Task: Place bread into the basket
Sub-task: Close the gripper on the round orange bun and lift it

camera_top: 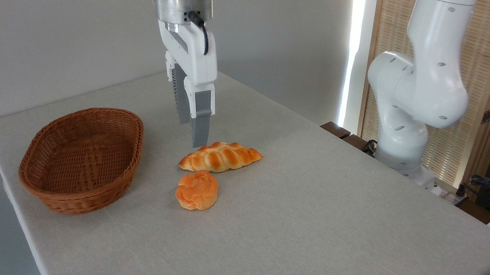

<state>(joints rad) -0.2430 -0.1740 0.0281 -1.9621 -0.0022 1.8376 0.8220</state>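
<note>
Open tabletop (309,218) right of the bun (197,190); braided loaf (220,157) just behind; basket (81,158) well left.

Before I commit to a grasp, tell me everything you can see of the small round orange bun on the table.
The small round orange-golden bun has a lumpy, knotted top with folded ridges and a glossy, baked-looking crust, paler at its lower edge. It sits flat on the grey cloth-covered table, intact and ungrasped. It lies right of the oval brown wicker basket, outside it, and just in front of the longer braided golden loaf; whether the two touch is unclear. The tool hangs above and behind it, not touching.
</note>
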